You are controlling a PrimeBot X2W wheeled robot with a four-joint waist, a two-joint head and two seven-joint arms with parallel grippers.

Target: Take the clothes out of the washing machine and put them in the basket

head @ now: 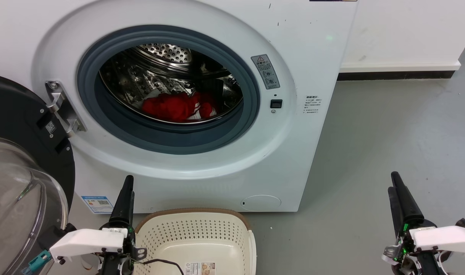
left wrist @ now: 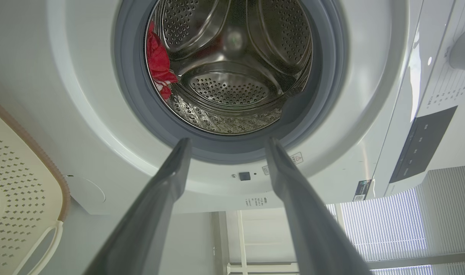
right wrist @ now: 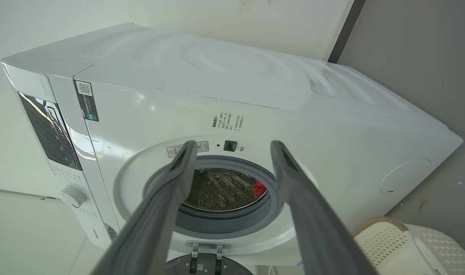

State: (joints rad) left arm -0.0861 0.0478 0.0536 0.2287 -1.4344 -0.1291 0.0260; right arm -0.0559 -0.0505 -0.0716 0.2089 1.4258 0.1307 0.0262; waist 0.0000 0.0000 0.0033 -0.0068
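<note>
Your arms sit low, pointing at the washing machine (head: 301, 46). Left claw (left wrist: 228, 140) and right claw (right wrist: 233, 143) gape, empty. The clothes (head: 175, 107) lie, seemingly bunched, at the drum (head: 163, 53) bottom; the basket (head: 194, 211) stands before it.

The clothes (head: 179, 106) lie heaped in the drum (head: 163, 53) of the washing machine (head: 312, 57); its door (head: 15, 114) stands open; the basket (head: 196, 233) sits before it.

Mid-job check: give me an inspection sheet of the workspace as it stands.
Surface: grey floor.
Job's things: clothes lie in the drum of the washing machine, door open; basket in front, no clothes seen in it.
Clutter: small pale speck on the floor.
Grippers: left gripper open beside the basket; right gripper open, holding nothing.
Cables: black cable at the left wrist over the basket.
Surroundings: white wall, dark skirting.
</note>
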